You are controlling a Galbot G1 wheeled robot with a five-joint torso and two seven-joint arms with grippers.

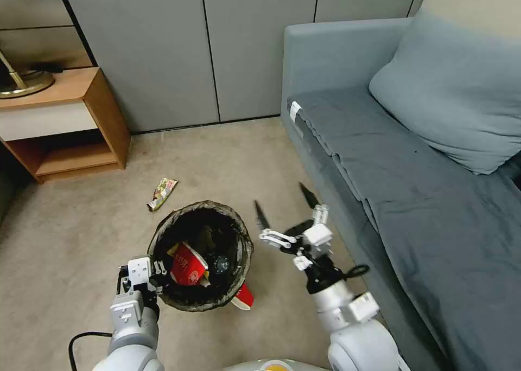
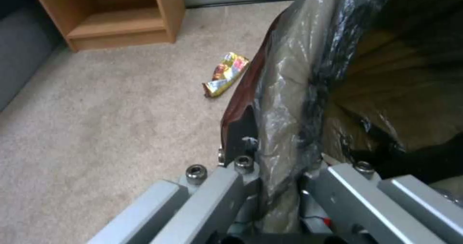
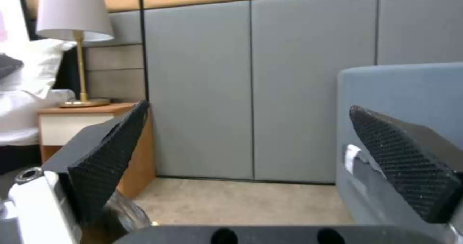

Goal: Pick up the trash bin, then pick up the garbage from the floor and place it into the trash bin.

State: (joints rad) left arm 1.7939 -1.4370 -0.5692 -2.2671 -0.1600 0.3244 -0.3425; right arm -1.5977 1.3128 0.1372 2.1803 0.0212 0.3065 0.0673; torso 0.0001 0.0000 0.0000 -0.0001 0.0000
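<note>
Nearest to us, the left tool [image 1: 154, 273] is clamped on the rim of the trash bin [image 1: 163, 235], with the bag pinched between its two fingers; the left wrist view shows the lining squeezed there. We carry the bin low in front of us, above the floor [image 1: 65, 241]. Inside it we see a red-and-white paper cup [image 1: 187, 265] and some darker pieces, and a second red cup [image 1: 244, 296] shows just under the near edge of the bin; it lies on the floor.

Just beside the bin, on its sofa side, the right tool [image 1: 285, 205] stands spread wide and holds nothing, with its tips pointing forward.

So we judge that the first step is done and part of the garbage is already in the bin. What is left, as far as we see, is the second red cup and the colourful snack wrapper [image 1: 161, 193]. The wrapper lies on the floor a little beyond the bin, on the side of the wooden nightstand [image 1: 103, 116], apart from both tools and nearer to the left one.
</note>
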